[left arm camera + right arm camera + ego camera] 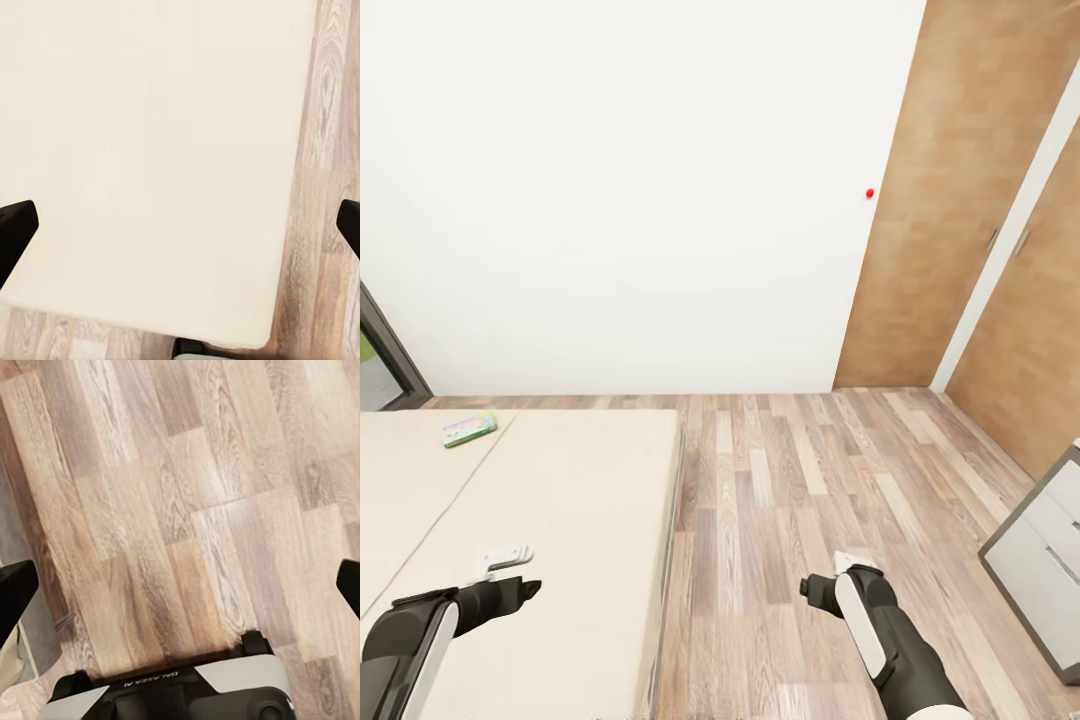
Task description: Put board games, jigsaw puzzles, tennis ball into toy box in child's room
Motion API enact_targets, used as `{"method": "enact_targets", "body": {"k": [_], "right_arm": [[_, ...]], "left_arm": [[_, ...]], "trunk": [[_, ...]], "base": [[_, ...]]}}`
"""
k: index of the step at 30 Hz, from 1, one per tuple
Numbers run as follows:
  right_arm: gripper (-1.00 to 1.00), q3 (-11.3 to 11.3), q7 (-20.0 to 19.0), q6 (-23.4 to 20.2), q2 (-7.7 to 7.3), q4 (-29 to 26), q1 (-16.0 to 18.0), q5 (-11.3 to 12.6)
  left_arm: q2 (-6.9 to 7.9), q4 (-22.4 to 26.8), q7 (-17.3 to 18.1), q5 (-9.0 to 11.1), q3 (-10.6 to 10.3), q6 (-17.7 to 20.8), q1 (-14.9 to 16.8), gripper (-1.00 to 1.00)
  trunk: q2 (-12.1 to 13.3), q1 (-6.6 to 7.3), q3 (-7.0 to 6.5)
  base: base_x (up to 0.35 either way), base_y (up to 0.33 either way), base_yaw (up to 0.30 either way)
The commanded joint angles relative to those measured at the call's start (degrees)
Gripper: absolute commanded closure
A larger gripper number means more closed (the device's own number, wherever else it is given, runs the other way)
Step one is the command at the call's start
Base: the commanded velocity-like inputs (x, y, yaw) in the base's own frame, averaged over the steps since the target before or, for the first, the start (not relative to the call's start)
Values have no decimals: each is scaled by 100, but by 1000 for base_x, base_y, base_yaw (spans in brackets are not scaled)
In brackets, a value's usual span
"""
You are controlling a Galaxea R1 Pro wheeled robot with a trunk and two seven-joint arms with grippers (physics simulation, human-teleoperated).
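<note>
Jaws apart on both arms, nothing held: left gripper point(180, 221) with fingertips point(15, 225) spread wide over the cream mattress, right gripper point(180, 585) spread just as wide over bare floor planks.

Largest first:

- Room: plain white wall point(610, 180) ahead, wooden doors point(950, 200) at right, plank floor point(800, 480) across the middle.
- Bed point(530, 520): low, at left, two cream mattresses side by side. Base parked at its outer edge, probably to bring the far surface within reach.
- Table point(1035, 575): grey panelled corner at right edge, well apart from the bed. Toy box, puzzles and ball outside these frames.
- Left arm point(420, 630): extended low over the mattress, likely staged for a pickup.
- Right arm point(890, 640): held over the floor, clear of the bed, likely idle.
- Board game point(470, 429): white-green-yellow lid, flat on the far mattress near the wall, well apart from the left gripper point(525, 588). Reaching it calls for leaning or driving further in.
- Red dot point(870, 193): small, on the wall beside the door.

Second bed game: cannot tell where.
</note>
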State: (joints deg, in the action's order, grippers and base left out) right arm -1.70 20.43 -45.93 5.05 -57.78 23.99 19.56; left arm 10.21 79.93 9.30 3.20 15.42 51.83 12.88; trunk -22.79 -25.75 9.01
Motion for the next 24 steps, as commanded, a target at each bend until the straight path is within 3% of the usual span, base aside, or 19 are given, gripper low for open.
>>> {"method": "enact_targets", "body": {"k": [1,24], "right_arm": [[-100,-8,49,-11,0,-3,4,61],[-100,40,65,57,-33,4,-36,-34]], "left_arm": [[-3,5,1,34,6,30,6,-100],[-31,7,12,40,-30,11,7,-100]], "trunk": [[-13,-3,22],[-13,-3,66]], "base": [[0,0,0],[0,2,0]]}}
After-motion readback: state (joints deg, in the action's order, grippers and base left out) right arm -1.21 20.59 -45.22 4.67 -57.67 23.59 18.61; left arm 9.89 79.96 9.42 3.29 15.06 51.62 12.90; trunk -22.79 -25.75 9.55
